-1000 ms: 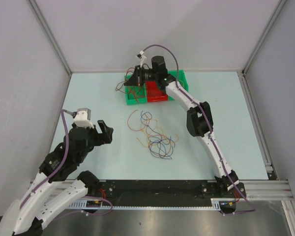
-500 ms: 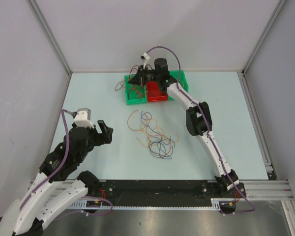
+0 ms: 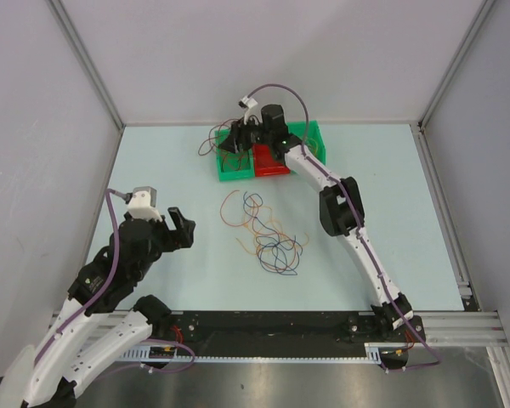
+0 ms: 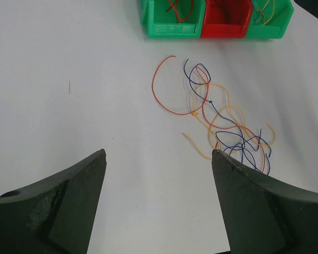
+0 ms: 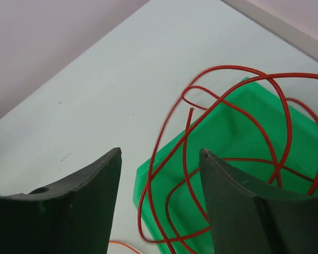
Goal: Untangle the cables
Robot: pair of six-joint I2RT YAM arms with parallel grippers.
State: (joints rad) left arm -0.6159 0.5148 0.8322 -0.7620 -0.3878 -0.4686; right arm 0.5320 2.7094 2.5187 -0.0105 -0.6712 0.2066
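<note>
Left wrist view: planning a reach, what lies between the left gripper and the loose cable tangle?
Only bare table, seen in the left wrist view, separates the left gripper from the cable tangle.

The green bin [image 4: 172, 29] is glossy plastic, the cables [image 4: 210, 101] smooth, the table [image 4: 69, 79] matt.

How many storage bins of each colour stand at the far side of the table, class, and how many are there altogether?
Green bins: 2
Red bin: 1
Total: 3
</note>
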